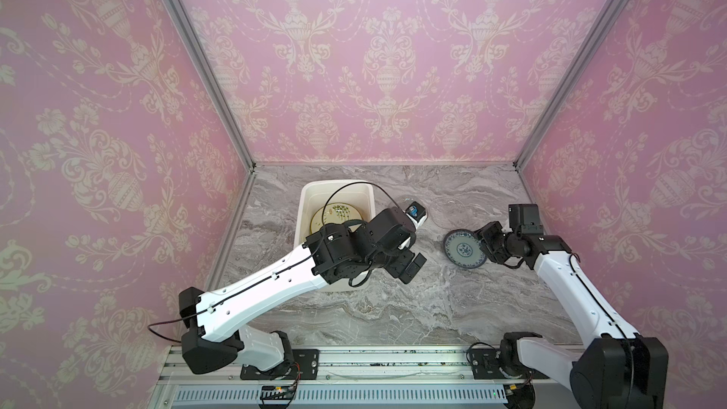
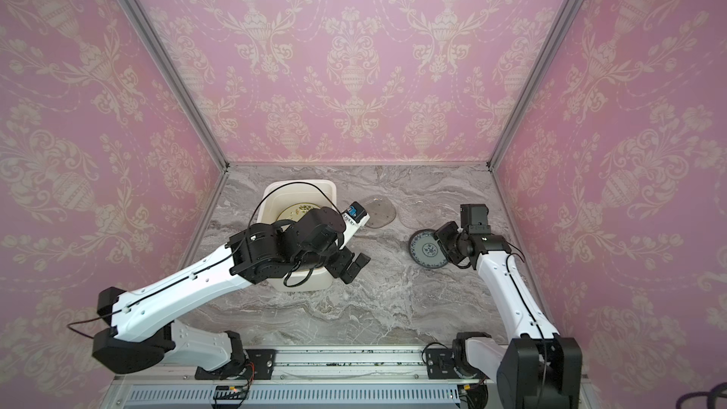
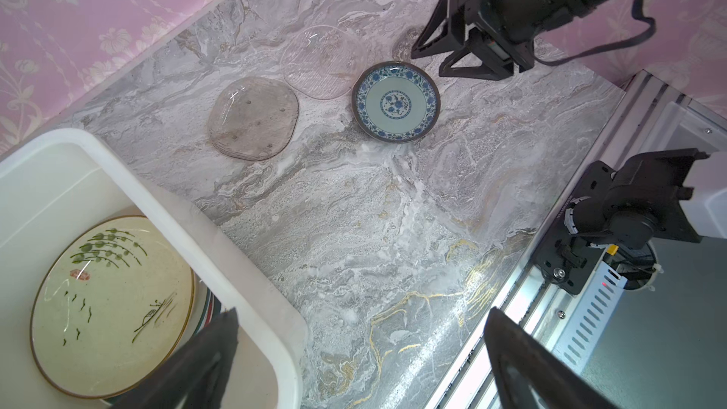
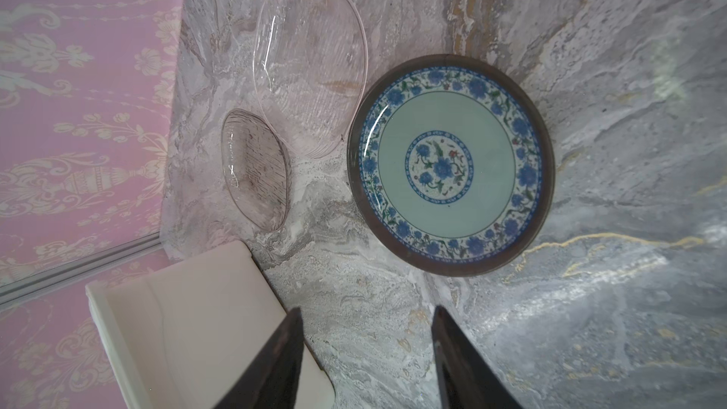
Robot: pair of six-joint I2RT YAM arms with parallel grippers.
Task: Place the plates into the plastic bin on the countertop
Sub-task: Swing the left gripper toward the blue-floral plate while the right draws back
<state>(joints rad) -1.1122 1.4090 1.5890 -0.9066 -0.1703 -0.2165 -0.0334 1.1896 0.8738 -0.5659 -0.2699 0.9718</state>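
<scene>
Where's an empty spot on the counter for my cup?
The biggest bare patch of countertop lies at the front, bordered by the plastic bin, the blue-patterned plate and the rail. It's crowded at the back: the grey glass plate, clear glass plate and blue one sit close together beside the bin.

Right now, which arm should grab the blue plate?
Right. Its open jaws sit right beside the blue plate, empty. The left jaws hang over by the bin, farther away.

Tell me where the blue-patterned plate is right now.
In both top views the blue-patterned plate lies on the countertop, right of the plastic bin, just in front of the open right gripper, a clear glass plate beside it.
</scene>
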